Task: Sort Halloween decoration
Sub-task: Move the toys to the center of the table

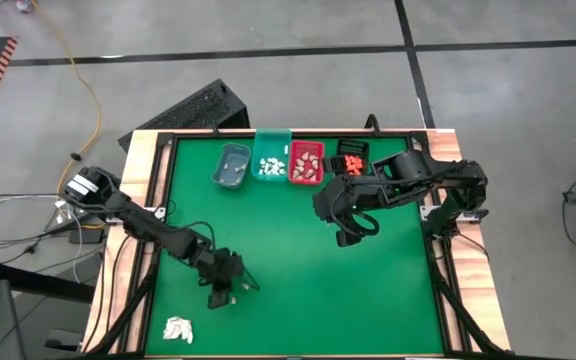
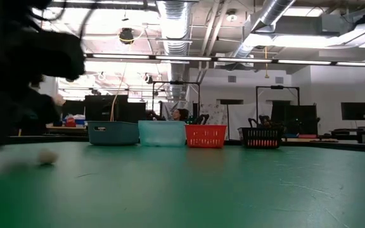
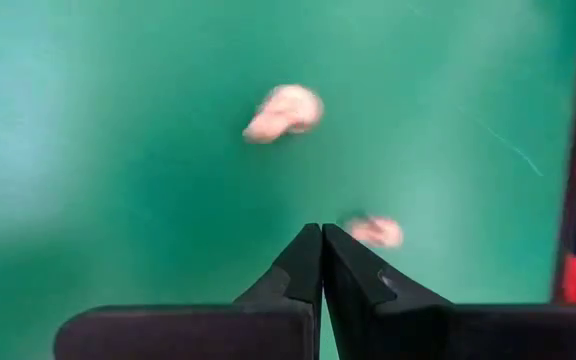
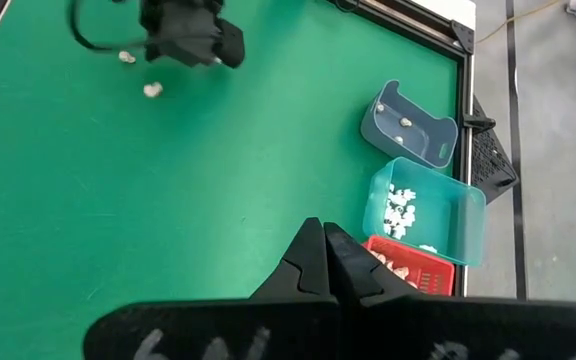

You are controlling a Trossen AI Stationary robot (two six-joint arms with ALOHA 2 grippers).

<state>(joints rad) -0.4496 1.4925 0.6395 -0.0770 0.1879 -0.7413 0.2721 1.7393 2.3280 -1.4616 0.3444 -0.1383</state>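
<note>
Hovering low over the green worktop [image 1: 298,290], the left tool [image 1: 221,292] hangs with its fingers pressed together and nothing between them, two loose pale beige pieces [image 3: 284,110] of Halloween decoration lying just ahead of its tips. The nearer piece [image 3: 376,231] sits almost at the closed fingertips; the farther one is a lumpy, oblong bit whose long axis runs slantwise across the left tool's line of approach. Most of the decoration is already sorted along the far edge: white pieces [image 4: 402,209] in the teal bin [image 1: 271,160], beige ones in the red bin [image 1: 306,163], orange ones in the black bin [image 1: 352,158], and a couple in the grey bin [image 1: 233,166]. The right tool [image 1: 353,232] waits above mid-worktop, also closed and empty. The pieces look feather-light and small, likely to skid on the smooth mat if nudged, so a pinch across the narrow middle, fingers straddling the long axis, seems the safest hold. A white papery wad [image 1: 177,329] lies near the front left corner.
</note>
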